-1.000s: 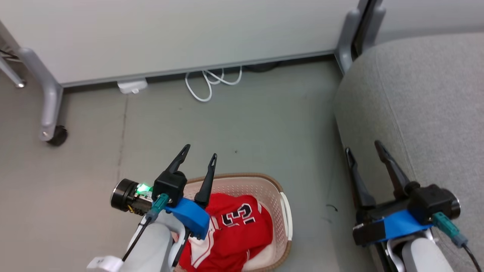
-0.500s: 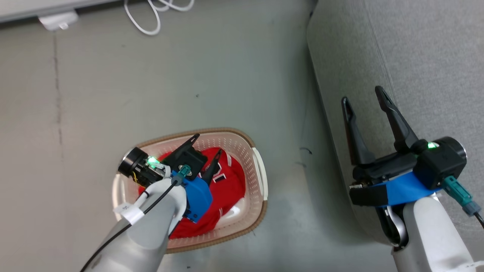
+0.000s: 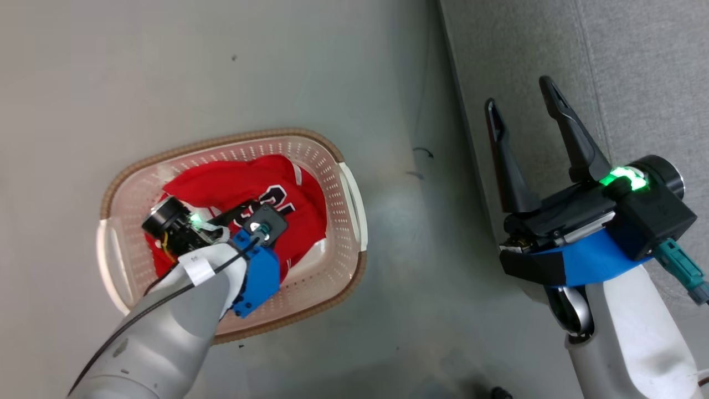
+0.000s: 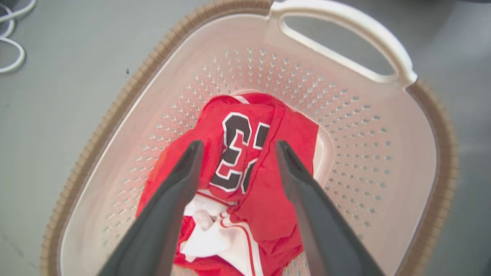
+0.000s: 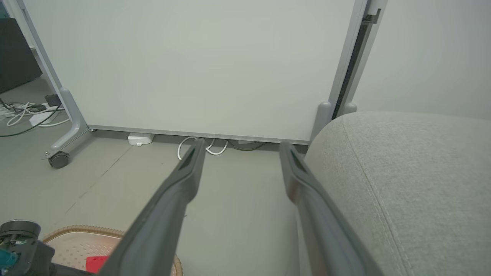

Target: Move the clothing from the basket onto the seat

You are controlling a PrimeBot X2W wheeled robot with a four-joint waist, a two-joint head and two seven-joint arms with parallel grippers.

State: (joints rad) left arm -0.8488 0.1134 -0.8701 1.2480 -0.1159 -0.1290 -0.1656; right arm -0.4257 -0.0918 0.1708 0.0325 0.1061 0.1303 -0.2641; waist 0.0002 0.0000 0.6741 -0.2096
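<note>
Grey floor (image 3: 277,66) spreads beneath me. At three o'clock in the head view rises the seat (image 3: 637,66), a broad cushion of light-grey fabric with a rounded edge. From my right wrist I see a white partition panel (image 5: 191,65) on grey wheeled legs standing at twelve o'clock, with a loop of white cable (image 5: 217,152) lying at its foot.

The basket (image 3: 327,188) stands on the floor at about eight o'clock of the head view, well apart from the seat. It is cream and perforated, with a brown woven-look rim. The clothing (image 3: 232,180) lies crumpled inside it: red jersey cloth with white trim, and black-and-white numerals facing up at the two o'clock side of the heap. How many garments make up the heap I cannot tell from the folds.

My left arm reaches down into the basket from seven o'clock. My left pincer (image 4: 236,147) is spread wide and has hold of nothing. Seen from its wrist, the two dark fingers straddle the numerals, tips still well above the red cloth.

My right pincer (image 3: 519,97) is likewise spread wide and empty. It hangs at three o'clock by the seat's near edge, fingers pointing to twelve.
</note>
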